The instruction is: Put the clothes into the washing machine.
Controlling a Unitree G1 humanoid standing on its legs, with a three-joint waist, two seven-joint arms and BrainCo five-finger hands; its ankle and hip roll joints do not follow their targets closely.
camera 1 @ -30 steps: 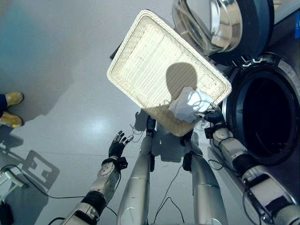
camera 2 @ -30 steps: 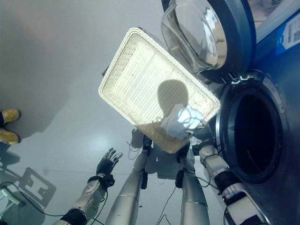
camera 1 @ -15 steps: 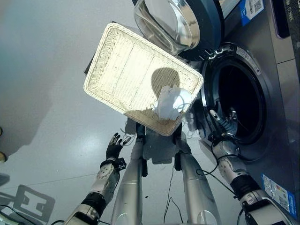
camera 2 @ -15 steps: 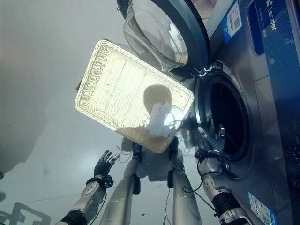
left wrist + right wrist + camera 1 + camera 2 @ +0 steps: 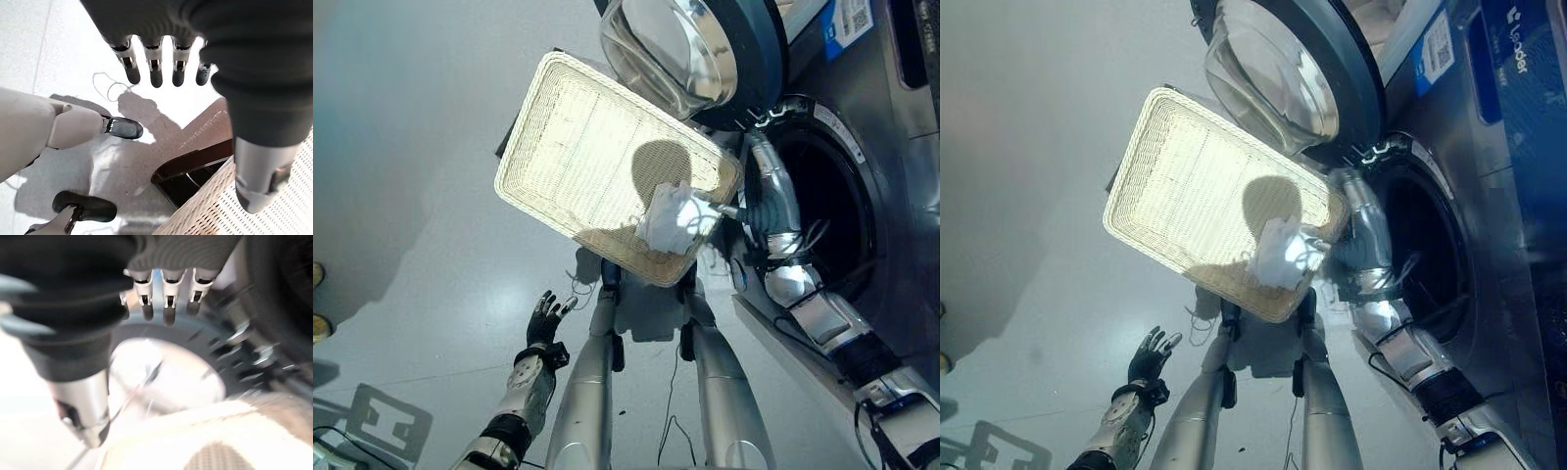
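Note:
A crumpled white cloth (image 5: 671, 220) lies in the near right corner of a pale wicker basket (image 5: 578, 147). My right hand (image 5: 766, 211) is raised between that corner and the washing machine's dark drum opening (image 5: 827, 220). Its fingers (image 5: 166, 298) are straight and open, pointing toward the door hinge. Its thumb (image 5: 80, 418) reaches toward the cloth, and I cannot tell whether it touches. My left hand (image 5: 545, 318) hangs low over the floor with its fingers (image 5: 155, 68) spread and nothing in it.
The machine's round glass door (image 5: 690, 49) stands swung open above the basket's far corner. The basket rests on a dark stand (image 5: 195, 166). A person's yellow shoe (image 5: 317, 327) shows at the left edge. Grey floor lies to the left.
My right hand has come up from the drum's lower rim to beside the basket's corner by the cloth. The cloth still lies in the basket. The left hand has barely moved.

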